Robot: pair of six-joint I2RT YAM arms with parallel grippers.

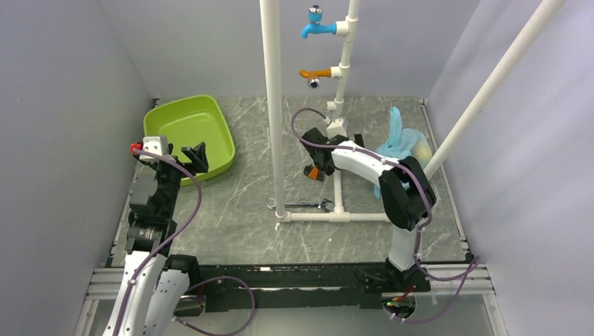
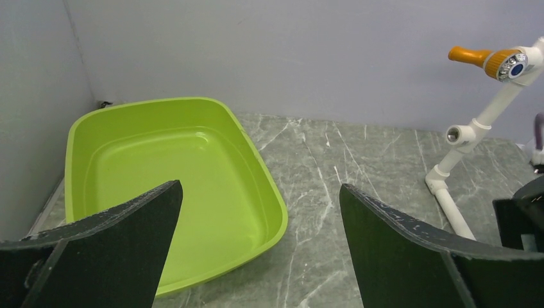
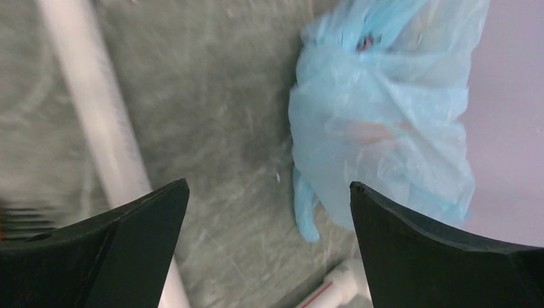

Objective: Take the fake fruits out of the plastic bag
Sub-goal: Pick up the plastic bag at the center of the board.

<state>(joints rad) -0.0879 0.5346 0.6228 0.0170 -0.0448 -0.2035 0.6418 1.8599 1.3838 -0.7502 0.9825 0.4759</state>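
Note:
The light-blue plastic bag (image 1: 401, 143) lies at the back right of the table by the wall, bunched shut, with a handle standing up. A yellow fruit (image 1: 422, 148) shows through it. In the right wrist view the bag (image 3: 385, 128) fills the upper right, with a dark red spot (image 3: 365, 43) and an orange tint (image 3: 369, 131) showing through the plastic; the green grapes are hidden. My right gripper (image 1: 358, 140) (image 3: 269, 199) is open and empty, just left of the bag and not touching it. My left gripper (image 1: 196, 155) (image 2: 260, 199) is open and empty at the lime-green tray's near right edge.
The lime-green tray (image 1: 162, 122) (image 2: 90, 128) sits empty at the back left. A white pipe frame (image 1: 338, 192) with blue (image 1: 315, 21) and orange (image 1: 313, 73) taps stands mid-table. A small orange-and-black tool (image 1: 315, 172) and a wrench (image 1: 301, 204) lie by it.

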